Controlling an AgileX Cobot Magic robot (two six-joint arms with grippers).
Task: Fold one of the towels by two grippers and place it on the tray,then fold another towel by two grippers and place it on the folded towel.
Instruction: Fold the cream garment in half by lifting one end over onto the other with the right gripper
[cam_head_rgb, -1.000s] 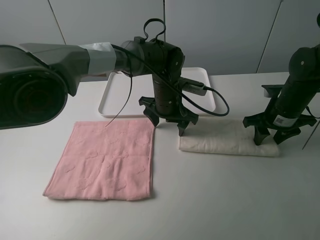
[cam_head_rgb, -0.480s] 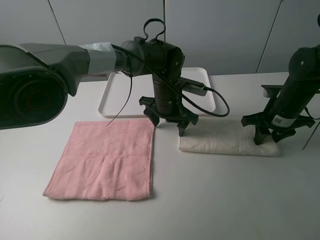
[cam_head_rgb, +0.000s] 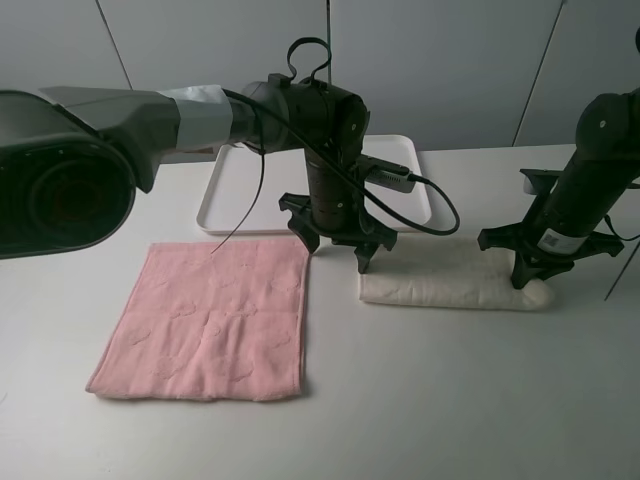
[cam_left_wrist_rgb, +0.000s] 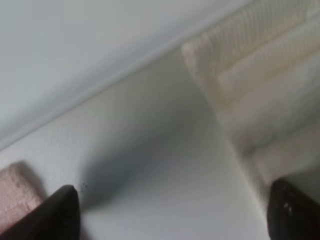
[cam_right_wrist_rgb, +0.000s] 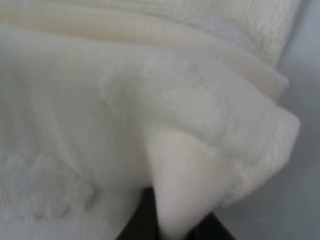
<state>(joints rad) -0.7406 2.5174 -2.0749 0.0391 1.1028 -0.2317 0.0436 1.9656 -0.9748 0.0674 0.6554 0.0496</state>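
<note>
Cream-white towel (cam_head_rgb: 450, 288) folded into a long narrow strip, flat on the table (cam_head_rgb: 450, 400), just in front of the tray (cam_head_rgb: 225, 190), by the tray's right corner and running on past it, long side parallel to the tray's front rim. Layered fold edges plain in the left wrist view (cam_left_wrist_rgb: 260, 85).

Right gripper (cam_head_rgb: 532, 280) down on the strip's end farthest beyond the tray; fingers pressed together, pinching a raised fold of the cloth (cam_right_wrist_rgb: 150, 100) between dark tips (cam_right_wrist_rgb: 177, 222).

Left gripper (cam_head_rgb: 336, 252) just in front of the tray's front rim, near its middle; fingers spread wide, holding nothing (cam_left_wrist_rgb: 175, 215). One tip beside the strip's near end, contact not clear; other tip close to the corner of the pale pink towel (cam_head_rgb: 210, 320).

Pink towel spread open and flat, in front of the tray's left half, apart from the cream strip.

Black cable (cam_head_rgb: 440, 215) looping from the left arm over the tray's right edge. Grey tape (cam_head_rgb: 205, 115) wrapped on that arm. White label (cam_head_rgb: 557, 240) on the right arm, print too small to read.
</note>
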